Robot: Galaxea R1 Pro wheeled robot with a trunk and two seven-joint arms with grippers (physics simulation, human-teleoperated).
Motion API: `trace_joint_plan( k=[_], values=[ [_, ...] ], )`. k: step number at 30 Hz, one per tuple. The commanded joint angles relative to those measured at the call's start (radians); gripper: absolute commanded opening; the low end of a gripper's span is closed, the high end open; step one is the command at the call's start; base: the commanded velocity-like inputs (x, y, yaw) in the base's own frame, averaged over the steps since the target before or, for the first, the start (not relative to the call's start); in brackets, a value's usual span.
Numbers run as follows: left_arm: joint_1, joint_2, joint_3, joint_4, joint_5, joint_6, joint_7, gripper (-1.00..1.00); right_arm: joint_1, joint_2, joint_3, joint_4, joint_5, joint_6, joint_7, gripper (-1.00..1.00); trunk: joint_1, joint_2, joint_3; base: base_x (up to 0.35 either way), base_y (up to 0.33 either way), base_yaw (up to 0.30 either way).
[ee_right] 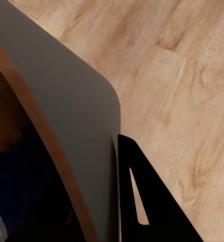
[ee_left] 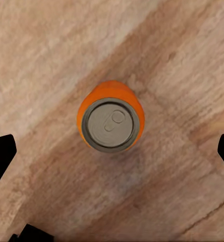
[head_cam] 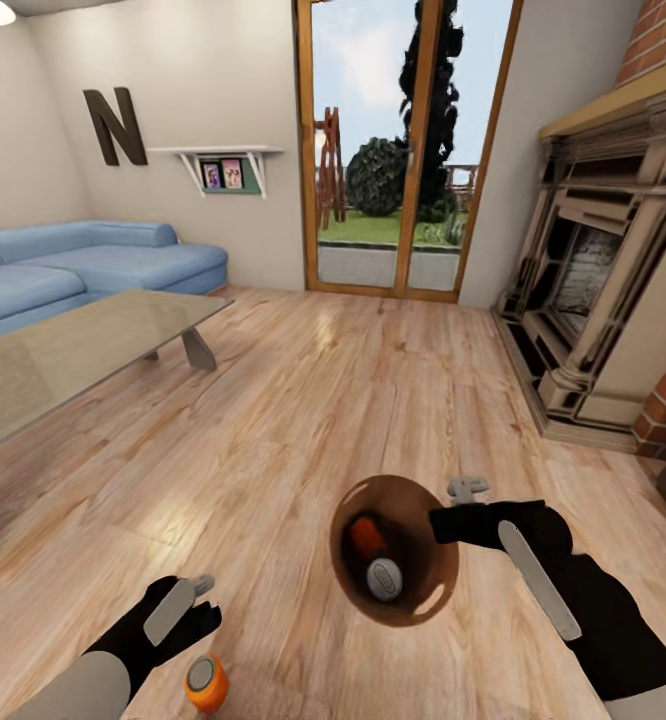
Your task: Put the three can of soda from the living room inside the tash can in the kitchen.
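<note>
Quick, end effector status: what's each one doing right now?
Left end effector: open, empty, above the orange can standing on the floor.
Right end effector: shut on the trash can rim, carrying it.

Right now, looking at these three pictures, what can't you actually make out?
- Head view: whether the right gripper is shut on the trash can; the rim hides its fingertips.
- Right wrist view: the dark blue shape inside the bin, in shadow, cut by the edge.
- Head view: the orange can on the floor, bottom cut by the frame.
- Left wrist view: that can's side, seen from above.
</note>
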Motion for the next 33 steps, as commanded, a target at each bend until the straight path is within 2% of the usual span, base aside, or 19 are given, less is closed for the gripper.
trace_joint_plan(
  k=[1,3,4,5,6,8,11,18,21,23,27,33],
  values=[
    [-0.005,0.001,-0.011,0.010,-0.026,0.000,-0.010,1.00,0.011,-0.038,-0.001,-0.048,-0.019,0.000,0.004,-1.00,0.000,0.000,-0.004,0.000,0.000,0.000],
    [-0.009,0.002,-0.019,0.019,-0.059,0.000,-0.037,1.00,0.017,-0.089,-0.001,-0.084,-0.101,0.000,0.005,-1.00,0.001,-0.001,-0.012,0.000,0.000,0.000],
    [-0.009,0.002,-0.020,0.020,-0.064,0.000,-0.046,1.00,0.018,-0.103,-0.001,-0.089,-0.126,0.000,0.005,-1.00,0.002,-0.001,-0.016,0.000,0.000,0.000],
    [-0.011,0.002,-0.023,0.024,-0.076,0.001,-0.067,1.00,0.020,-0.161,0.002,-0.106,-0.210,0.000,0.005,-1.00,0.002,-0.001,-0.019,0.000,0.000,0.000],
    [-0.011,0.002,-0.024,0.025,-0.080,0.001,-0.072,1.00,0.021,-0.184,0.004,-0.110,-0.239,0.000,0.005,-1.00,0.003,-0.001,-0.023,0.000,0.000,0.000],
    [-0.012,0.003,-0.025,0.026,-0.082,0.001,-0.078,1.00,0.021,-0.204,0.007,-0.115,-0.266,0.000,0.005,-1.00,0.004,-0.002,-0.031,0.000,0.000,0.000],
    [-0.012,0.005,-0.026,0.027,-0.084,0.000,-0.084,1.00,0.021,-0.219,0.005,-0.119,-0.286,0.000,0.005,-1.00,0.005,-0.003,-0.043,0.000,0.000,0.000],
    [-0.012,0.008,-0.026,0.029,-0.086,-0.005,-0.093,1.00,0.021,-0.231,0.000,-0.126,-0.295,0.000,0.005,-1.00,0.008,-0.004,-0.070,0.000,0.000,0.000],
    [-0.012,0.008,-0.027,0.030,-0.087,-0.027,-0.106,1.00,0.020,-0.232,0.000,-0.127,-0.295,0.000,0.005,-1.00,0.009,-0.005,-0.081,0.000,0.000,0.000],
    [-0.012,0.008,-0.028,0.030,-0.091,-0.081,-0.125,1.00,0.020,-0.233,0.000,-0.128,-0.295,0.000,0.005,-1.00,0.010,-0.005,-0.089,0.000,0.000,0.000],
    [-0.011,0.001,-0.028,0.031,-0.129,-0.129,-0.139,1.00,0.020,-0.233,-0.001,-0.128,-0.295,0.000,0.005,-1.00,0.012,-0.006,-0.104,0.000,0.000,0.000],
    [-0.011,-0.001,-0.028,0.050,-0.143,-0.141,-0.165,1.00,0.020,-0.234,-0.003,-0.128,-0.295,0.000,0.005,-1.00,0.015,-0.008,-0.128,0.000,0.000,0.000]
  ],
)
